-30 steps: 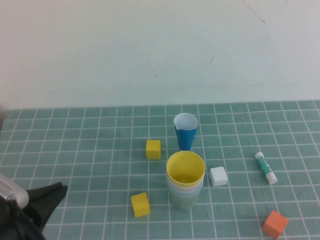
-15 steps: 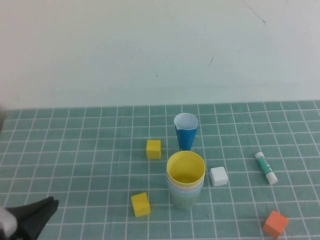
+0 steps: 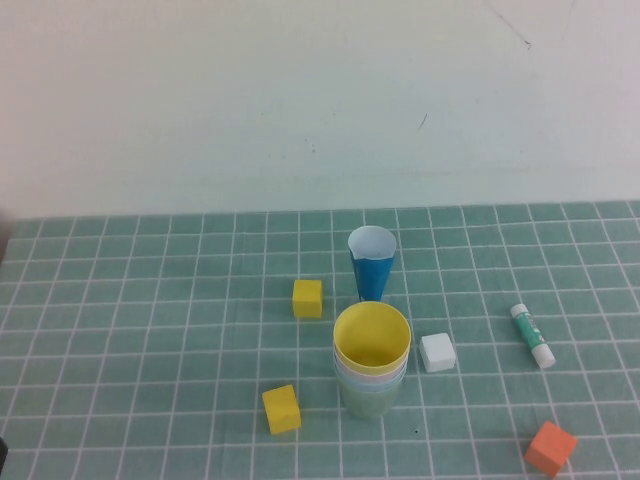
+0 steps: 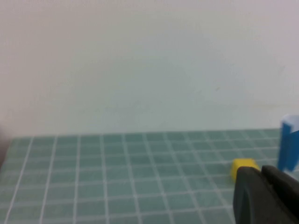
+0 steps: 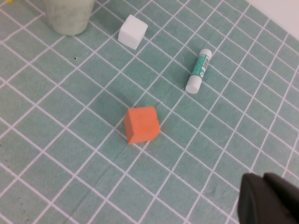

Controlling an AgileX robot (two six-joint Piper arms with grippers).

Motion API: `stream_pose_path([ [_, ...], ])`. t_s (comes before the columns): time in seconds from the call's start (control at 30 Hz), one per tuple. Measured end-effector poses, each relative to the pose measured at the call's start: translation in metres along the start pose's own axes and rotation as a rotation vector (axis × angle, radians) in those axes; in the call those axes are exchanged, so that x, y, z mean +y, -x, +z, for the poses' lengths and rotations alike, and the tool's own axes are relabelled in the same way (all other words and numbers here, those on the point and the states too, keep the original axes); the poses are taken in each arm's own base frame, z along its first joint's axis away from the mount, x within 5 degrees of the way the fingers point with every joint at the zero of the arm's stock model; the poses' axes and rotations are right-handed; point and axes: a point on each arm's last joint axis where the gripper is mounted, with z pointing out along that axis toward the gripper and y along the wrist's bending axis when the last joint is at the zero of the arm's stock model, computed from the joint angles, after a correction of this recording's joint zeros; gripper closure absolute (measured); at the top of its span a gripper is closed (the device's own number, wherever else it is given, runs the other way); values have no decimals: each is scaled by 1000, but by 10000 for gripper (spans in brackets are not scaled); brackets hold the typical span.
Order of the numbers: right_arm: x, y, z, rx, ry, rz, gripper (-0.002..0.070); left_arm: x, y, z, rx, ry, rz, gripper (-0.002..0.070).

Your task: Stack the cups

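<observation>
The cups (image 3: 371, 365) stand nested in one upright stack on the green gridded worktop (image 3: 150, 330): the yellow cup (image 3: 371, 337) sits on top with its open mouth showing, pale rims of the others peek out just below it, and the sage green cup (image 3: 366, 400) forms the base. I take that stack as my landmark.

Just behind it, toward the wall, stands a narrow dark-blue cone cup (image 3: 371, 263) with a white inside. A yellow block (image 3: 307, 298) lies behind and to the left of the stack, and a second yellow block (image 3: 281, 409) sits near its base on the left. A white block (image 3: 437, 352) rests just beside the stack on the right. Further right lies a glue stick (image 3: 531, 336), and an orange block (image 3: 550, 448) sits well apart, to the right and nearer to me.

My left hand (image 4: 264, 173) is clenched on nothing, hovering high, far to the left of the stack. My right hand (image 5: 266, 179) is also clenched and empty, above the worktop to the right of the orange block.
</observation>
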Motion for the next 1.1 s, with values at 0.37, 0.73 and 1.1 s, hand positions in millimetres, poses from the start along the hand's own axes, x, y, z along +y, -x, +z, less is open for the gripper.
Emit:
stream_pose_path([
  [0.37,0,0,0,0,0,2,678,10,-29,0,184,138,-53,677],
  [0.73,0,0,0,0,0,6,678,10,-30,0,193,137,-19,677],
  [1.1,0,0,0,0,0,6,678,10,-30,0,193,137,-14,677],
])
